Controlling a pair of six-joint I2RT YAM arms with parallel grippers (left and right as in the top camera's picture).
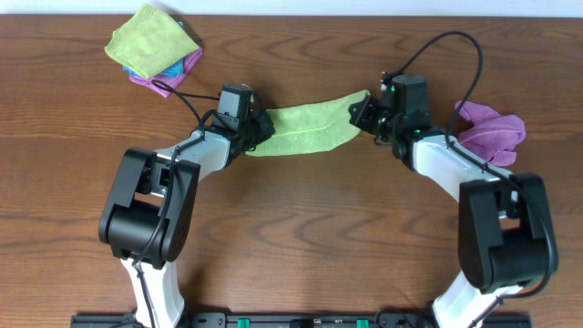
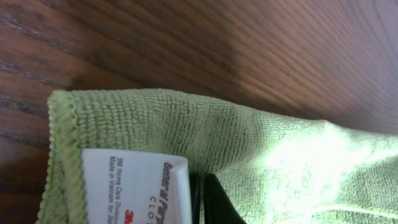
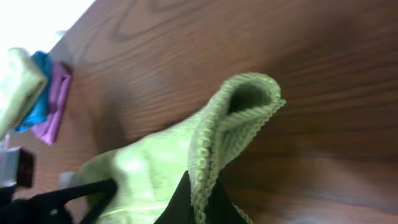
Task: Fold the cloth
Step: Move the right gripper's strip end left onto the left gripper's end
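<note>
A green cloth (image 1: 305,129) lies in a narrow band between my two grippers on the wooden table, its right end lifted. My left gripper (image 1: 256,130) is shut on its left end; the left wrist view shows the cloth (image 2: 186,134) with its white label (image 2: 134,186) pinched by the dark fingers (image 2: 208,202). My right gripper (image 1: 367,111) is shut on the right end; in the right wrist view the cloth's folded hemmed corner (image 3: 239,115) sticks up from between the fingers (image 3: 199,202).
A stack of folded cloths, green over blue and purple (image 1: 153,46), lies at the back left; it also shows in the right wrist view (image 3: 34,93). A crumpled purple cloth (image 1: 492,134) lies at the right beside the right arm.
</note>
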